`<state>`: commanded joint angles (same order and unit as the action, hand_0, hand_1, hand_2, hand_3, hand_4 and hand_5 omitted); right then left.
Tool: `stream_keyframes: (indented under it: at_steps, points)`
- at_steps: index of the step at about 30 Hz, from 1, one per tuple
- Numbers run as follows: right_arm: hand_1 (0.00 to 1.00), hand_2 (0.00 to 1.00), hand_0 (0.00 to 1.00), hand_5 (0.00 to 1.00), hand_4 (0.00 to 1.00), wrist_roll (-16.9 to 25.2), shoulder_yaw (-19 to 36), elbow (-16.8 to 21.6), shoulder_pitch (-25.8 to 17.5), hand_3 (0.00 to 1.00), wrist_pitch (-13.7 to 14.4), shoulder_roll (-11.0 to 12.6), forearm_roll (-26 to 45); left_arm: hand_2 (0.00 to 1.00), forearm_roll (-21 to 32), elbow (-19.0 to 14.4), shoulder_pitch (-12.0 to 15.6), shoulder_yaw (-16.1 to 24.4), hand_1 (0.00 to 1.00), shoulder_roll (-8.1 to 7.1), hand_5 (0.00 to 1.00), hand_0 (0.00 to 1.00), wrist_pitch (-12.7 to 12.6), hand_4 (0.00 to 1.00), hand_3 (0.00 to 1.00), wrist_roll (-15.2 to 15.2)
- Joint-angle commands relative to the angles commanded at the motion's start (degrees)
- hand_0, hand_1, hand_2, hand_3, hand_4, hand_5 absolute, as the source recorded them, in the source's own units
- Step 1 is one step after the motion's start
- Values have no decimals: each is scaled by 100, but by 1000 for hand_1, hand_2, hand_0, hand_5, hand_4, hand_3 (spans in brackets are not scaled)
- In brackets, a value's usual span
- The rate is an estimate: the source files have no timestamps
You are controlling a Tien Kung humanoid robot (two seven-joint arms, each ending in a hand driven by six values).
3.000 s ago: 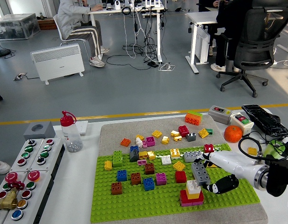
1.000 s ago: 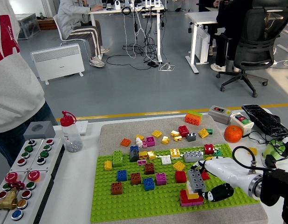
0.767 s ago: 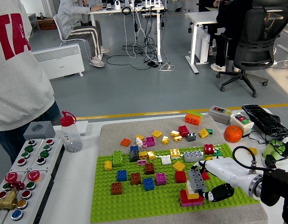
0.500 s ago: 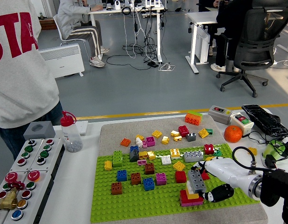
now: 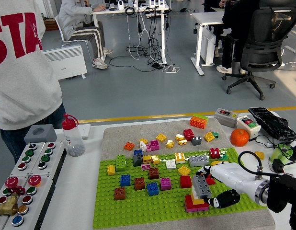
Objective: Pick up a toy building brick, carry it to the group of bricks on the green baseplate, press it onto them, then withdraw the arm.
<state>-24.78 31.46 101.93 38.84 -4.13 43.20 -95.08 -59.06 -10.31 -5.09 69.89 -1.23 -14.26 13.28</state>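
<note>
My right hand (image 5: 216, 189) comes in from the lower right, white-shelled with black fingers (image 5: 223, 199). It is shut on a grey brick (image 5: 201, 186), which rests tilted on top of a small stack (image 5: 196, 201) of a white, a yellow, a red and a pink brick. That stack stands at the front right of the green baseplate (image 5: 138, 211). Several single bricks are stuck on the plate, among them blue (image 5: 125, 180), brown (image 5: 119, 193) and red (image 5: 186, 181) ones. Loose bricks (image 5: 181, 139) lie on the grey mat behind the plate. The left arm is out of view.
A person in a grey sweatshirt (image 5: 23, 67) stands at the far left, behind a button panel (image 5: 21, 184). A bottle with a red cap (image 5: 72, 135) stands left of the mat. An orange (image 5: 239, 137), switch boxes (image 5: 226, 117) and cables (image 5: 263, 148) crowd the right side.
My right hand has lowered the grey brick onto the stack and moved slightly left. The person has walked in from the left edge toward the table.
</note>
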Motion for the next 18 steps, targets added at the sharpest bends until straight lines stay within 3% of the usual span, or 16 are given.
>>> stream_keyframes:
  at_steps: [18]
  points:
    - [778,823,941,320,704,9,33,0,-2,808,-49,-7,-5,570,2,0,8,-6,615,-2,998,670,1,241,456,-5]
